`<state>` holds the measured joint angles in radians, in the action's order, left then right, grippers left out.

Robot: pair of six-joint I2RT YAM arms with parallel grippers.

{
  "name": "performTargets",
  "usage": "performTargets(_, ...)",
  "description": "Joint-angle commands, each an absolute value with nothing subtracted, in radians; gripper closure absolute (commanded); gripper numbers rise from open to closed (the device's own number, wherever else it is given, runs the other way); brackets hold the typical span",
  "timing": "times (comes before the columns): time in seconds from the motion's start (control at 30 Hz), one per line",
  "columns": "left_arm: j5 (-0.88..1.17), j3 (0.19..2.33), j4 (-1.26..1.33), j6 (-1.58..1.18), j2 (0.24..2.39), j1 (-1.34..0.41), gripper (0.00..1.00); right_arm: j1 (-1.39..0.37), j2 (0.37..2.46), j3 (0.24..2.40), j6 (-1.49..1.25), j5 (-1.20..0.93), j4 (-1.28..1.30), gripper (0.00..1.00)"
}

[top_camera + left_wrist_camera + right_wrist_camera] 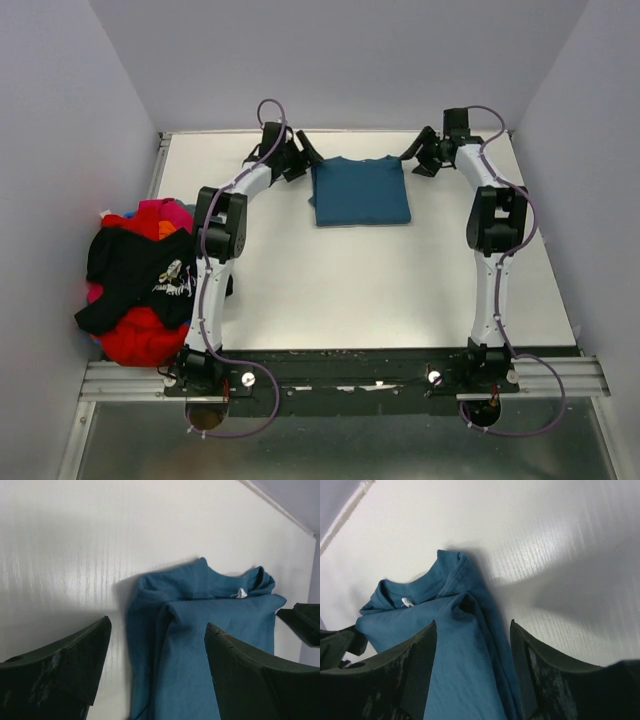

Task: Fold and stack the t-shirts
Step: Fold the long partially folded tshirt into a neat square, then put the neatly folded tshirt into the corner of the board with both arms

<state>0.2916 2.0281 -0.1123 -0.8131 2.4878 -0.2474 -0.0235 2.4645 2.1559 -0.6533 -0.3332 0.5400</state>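
One folded teal-blue cloth t-shirt [360, 192] is lying flat on the white tabletop [350, 290]. I am watching the left gripper [294, 160] hanging just beside its far left corner, fingers [75, 660] spread wide, blue cloth showing in the gap between them. The right gripper [426, 156] is hanging near its far right corner, fingers [415, 665] parted too, pinching nothing. A heap of red, black, magenta and orange shirts [135, 280] is lying well to its left.

Folded t-shirt [360, 192] lies on the table [400, 290] between left tool [300, 162] and right tool [425, 160]; t-shirt heap [140, 285] leftward.
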Motion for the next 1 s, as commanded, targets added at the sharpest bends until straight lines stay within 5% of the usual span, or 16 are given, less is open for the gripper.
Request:
performTargets(0.0, 0.336, 1.913, -0.023, -0.799, 2.392, -0.256, 0.16, -0.021, 2.385, 2.085, -0.609, -0.386, 0.46, 0.38)
performTargets(0.33, 0.304, 1.897, -0.087, -0.767, 2.396, -0.282, 0.37, -0.029, 2.393, 2.036, -0.606, -0.394, 0.5, 0.53)
performTargets(0.7, 0.282, 2.042, -0.144, -0.792, 2.511, -0.288, 0.52, -0.051, 2.526, 2.197, -0.632, -0.324, 0.627, 0.48)
performTargets(0.97, 0.232, 2.062, -0.184, -0.798, 2.531, -0.288, 0.52, -0.067, 2.554, 2.227, -0.666, -0.247, 0.653, 0.45)
